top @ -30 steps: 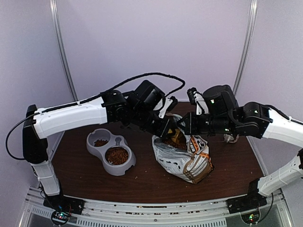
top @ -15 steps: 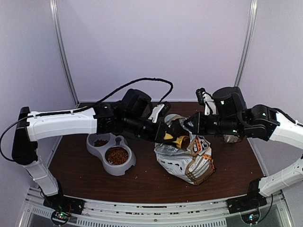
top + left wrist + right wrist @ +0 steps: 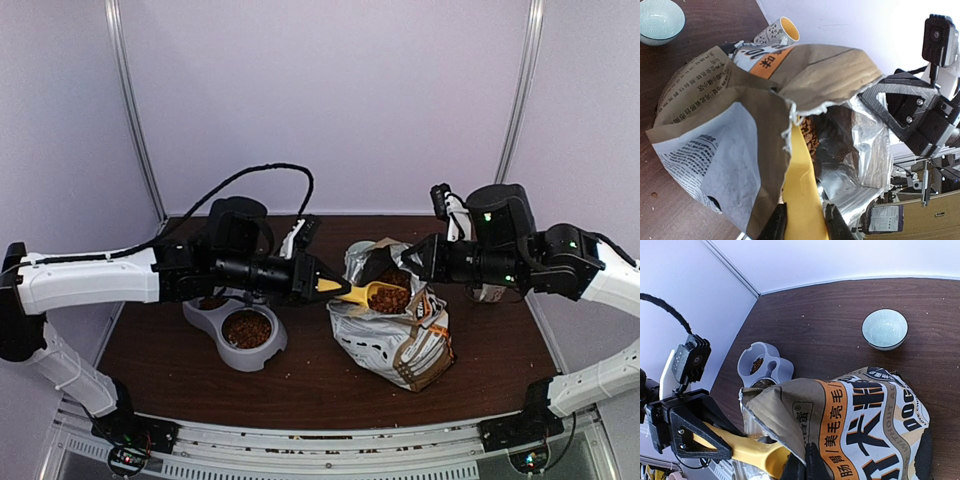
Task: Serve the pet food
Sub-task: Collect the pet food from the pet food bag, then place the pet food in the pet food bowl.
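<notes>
With our right jaws clenched on the rim of the bag (image 3: 398, 350) mid-counter (image 3: 300, 385) to hold its mouth open, our left jaws grasp the scoop (image 3: 350, 291) by its handle, so the pet food (image 3: 390, 299) heaped in it can reach the bowl (image 3: 228, 352) nearer the left edge.

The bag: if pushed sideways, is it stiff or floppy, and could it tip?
Probably floppy: the bag is creased, and its rim folds where the right fingers pinch it. A push would likely dent it rather than slide it. Slumped wide on the table, it seems unlikely to tip.
</notes>
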Robot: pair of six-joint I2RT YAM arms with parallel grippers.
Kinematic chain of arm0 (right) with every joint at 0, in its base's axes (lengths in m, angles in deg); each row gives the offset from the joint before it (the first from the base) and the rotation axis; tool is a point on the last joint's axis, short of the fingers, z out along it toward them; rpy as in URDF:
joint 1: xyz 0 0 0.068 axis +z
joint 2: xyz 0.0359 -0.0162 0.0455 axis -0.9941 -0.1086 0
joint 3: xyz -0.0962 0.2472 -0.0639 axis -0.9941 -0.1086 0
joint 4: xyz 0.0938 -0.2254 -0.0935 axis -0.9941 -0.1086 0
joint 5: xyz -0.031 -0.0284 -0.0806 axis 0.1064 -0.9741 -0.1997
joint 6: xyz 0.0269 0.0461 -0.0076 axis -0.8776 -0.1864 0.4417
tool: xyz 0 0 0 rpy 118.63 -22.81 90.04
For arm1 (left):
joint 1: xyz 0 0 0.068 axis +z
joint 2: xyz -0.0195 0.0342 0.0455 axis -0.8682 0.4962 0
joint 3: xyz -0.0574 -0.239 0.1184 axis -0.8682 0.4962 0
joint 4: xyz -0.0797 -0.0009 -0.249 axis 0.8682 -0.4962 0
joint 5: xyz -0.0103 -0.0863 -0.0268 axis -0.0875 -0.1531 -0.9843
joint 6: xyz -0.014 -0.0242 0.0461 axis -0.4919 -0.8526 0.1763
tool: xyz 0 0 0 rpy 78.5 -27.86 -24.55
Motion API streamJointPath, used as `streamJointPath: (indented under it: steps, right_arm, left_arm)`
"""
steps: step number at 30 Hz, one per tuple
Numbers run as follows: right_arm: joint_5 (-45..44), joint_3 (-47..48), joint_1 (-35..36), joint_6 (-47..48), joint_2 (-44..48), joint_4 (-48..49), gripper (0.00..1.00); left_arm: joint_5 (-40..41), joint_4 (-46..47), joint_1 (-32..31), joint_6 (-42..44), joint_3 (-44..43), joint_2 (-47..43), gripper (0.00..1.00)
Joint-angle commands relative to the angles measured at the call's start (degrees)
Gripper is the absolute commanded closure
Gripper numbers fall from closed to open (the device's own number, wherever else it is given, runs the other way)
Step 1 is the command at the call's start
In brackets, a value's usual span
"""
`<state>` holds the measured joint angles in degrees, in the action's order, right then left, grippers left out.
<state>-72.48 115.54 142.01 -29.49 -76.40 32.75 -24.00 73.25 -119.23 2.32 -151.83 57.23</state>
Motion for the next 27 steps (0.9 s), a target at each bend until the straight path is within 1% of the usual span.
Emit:
streamJointPath:
  steps: [1,5,10,12,17,18,23,27]
  right_arm:
    - [-3.76,-0.84,-0.74,-0.37,2.21,-3.48,1.0]
    - [-3.84,-1.15,-0.92,-0.65,2.62,-3.55,1.0]
    - [-3.99,-1.24,-1.1,-0.69,2.49,-3.74,1.0]
    - [-3.92,-1.17,-1.14,-0.74,2.39,-3.74,1.0]
    - [-4.06,-0.68,-1.5,-0.53,2.06,-3.72,1.0]
    - [-4.04,-0.6,-1.57,-0.49,2.02,-3.74,1.0]
    - [-4.14,-0.59,-1.97,-0.48,2.01,-3.66,1.0]
    - [-3.89,-0.55,-2.21,-0.48,1.79,-3.57,1.0]
  left_arm:
    - [-0.42,4.1,1.48,-4.54,3.35,-4.41,1.0]
    - [2.17,4.99,3.02,-7.3,7.09,-7.84,1.0]
    - [2.83,8.52,4.71,-10.43,11.66,-11.47,1.0]
    - [2.31,10.43,4.99,-11.44,12.7,-12.19,1.0]
    - [2.41,11.24,5.72,-12.07,14.2,-14.41,1.0]
    - [2.41,11.43,5.94,-13.77,14.74,-14.97,1.0]
    - [2.25,14.87,7.02,-16.64,17.72,-17.44,1.0]
    - [2.15,16.74,7.13,-17.62,18.21,-17.86,1.0]
